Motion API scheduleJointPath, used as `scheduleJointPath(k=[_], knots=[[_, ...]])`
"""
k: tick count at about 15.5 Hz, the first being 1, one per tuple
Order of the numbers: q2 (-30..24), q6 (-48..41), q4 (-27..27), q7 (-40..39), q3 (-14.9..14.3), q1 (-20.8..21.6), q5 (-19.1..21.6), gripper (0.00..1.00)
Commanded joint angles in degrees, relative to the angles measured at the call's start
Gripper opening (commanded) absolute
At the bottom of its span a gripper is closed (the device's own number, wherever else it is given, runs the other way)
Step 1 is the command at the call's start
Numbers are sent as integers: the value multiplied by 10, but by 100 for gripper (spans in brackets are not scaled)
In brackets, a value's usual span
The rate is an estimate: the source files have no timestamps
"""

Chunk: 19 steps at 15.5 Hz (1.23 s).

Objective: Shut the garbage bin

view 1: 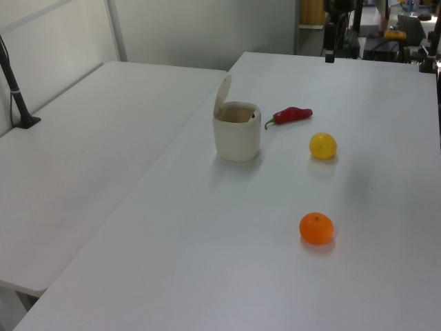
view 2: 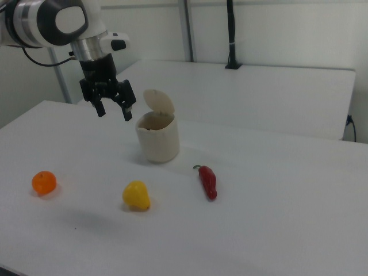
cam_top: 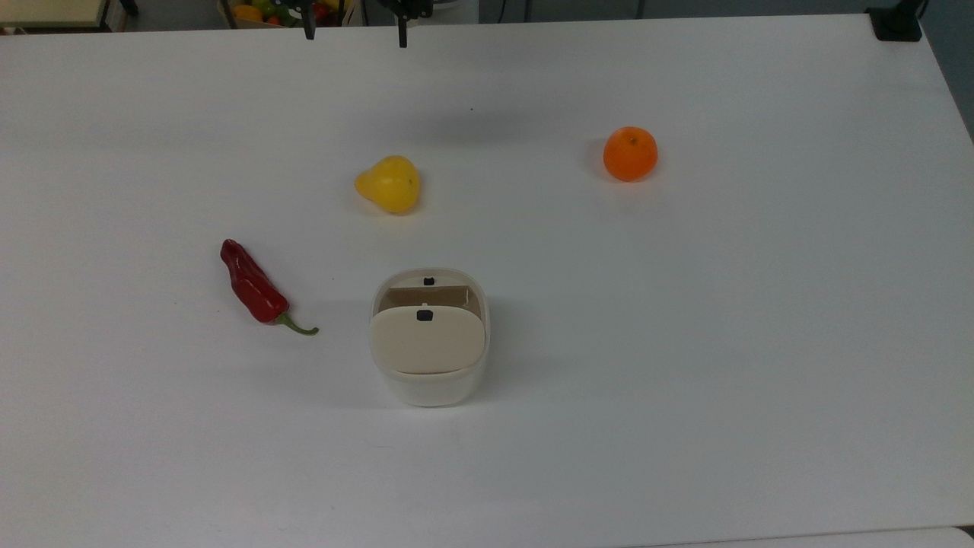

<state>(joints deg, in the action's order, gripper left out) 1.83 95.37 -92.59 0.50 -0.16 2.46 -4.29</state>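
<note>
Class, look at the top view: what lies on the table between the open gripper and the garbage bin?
The yellow pear lies roughly between the gripper and the garbage bin, slightly toward the top view's left; otherwise bare white table.

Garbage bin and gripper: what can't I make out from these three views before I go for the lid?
- Inside of the garbage bin: the raised lid covers most of it in the top view; its own wall hides it in both side views.
- Gripper: the top view's upper edge cuts off all but the fingertips.
</note>
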Motion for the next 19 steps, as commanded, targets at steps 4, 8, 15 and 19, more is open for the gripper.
scheduleJointPath(k=[4,8,15,19], knots=[[-15,-25,-12,8,0,4,-9,100],[-15,-25,-11,8,0,4,-9,100],[-13,-24,-8,7,0,3,-9,96],[-9,-23,-4,8,0,5,-9,4]])
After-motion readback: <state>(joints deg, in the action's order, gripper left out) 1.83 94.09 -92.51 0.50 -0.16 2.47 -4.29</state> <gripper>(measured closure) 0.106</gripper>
